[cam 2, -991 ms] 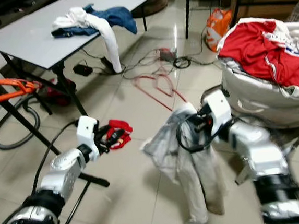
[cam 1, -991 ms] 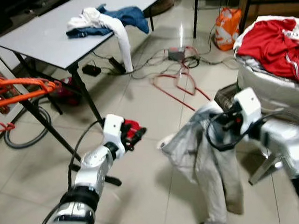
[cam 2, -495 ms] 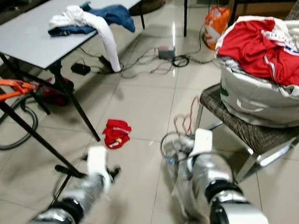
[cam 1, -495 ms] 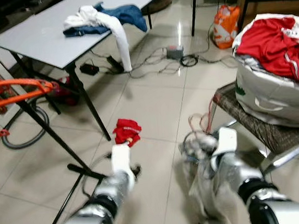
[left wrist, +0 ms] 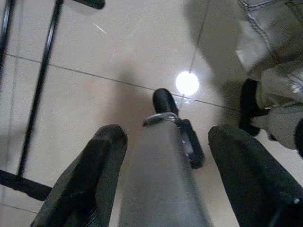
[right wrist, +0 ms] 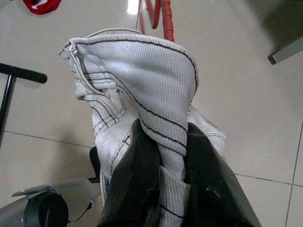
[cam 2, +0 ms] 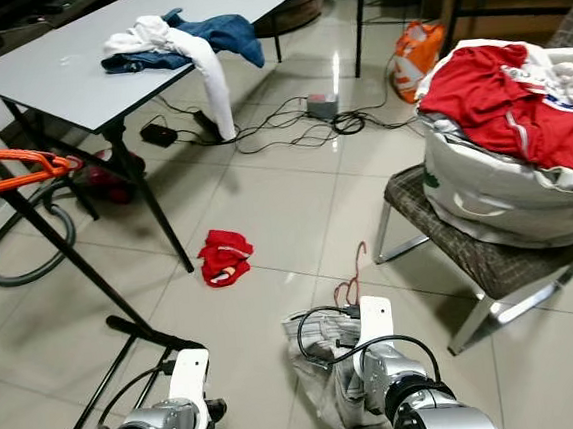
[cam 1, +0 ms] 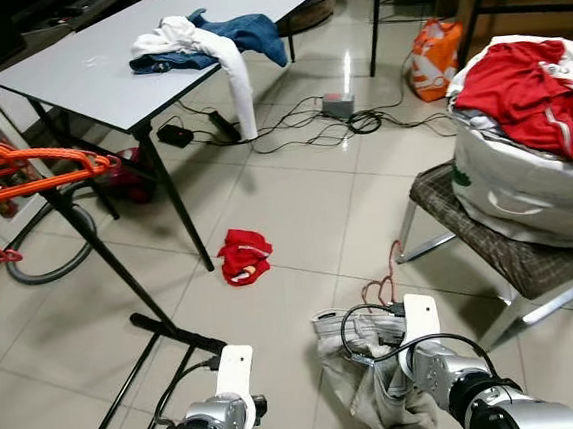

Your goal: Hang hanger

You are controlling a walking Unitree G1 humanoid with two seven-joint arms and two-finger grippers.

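Right gripper (right wrist: 163, 156) clamped on grey garment (right wrist: 137, 90)

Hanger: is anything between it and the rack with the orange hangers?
Nothing tall. The right gripper grips the grey garment on the red hanger, low over the floor. Toward the rack, a red cloth and the rack's foot bars lie on the tiles. The left gripper hangs idle.

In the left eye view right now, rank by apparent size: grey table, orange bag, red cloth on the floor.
1. Grey table, largest by far.
2. Orange bag, though it stands farther away.
3. Red cloth.
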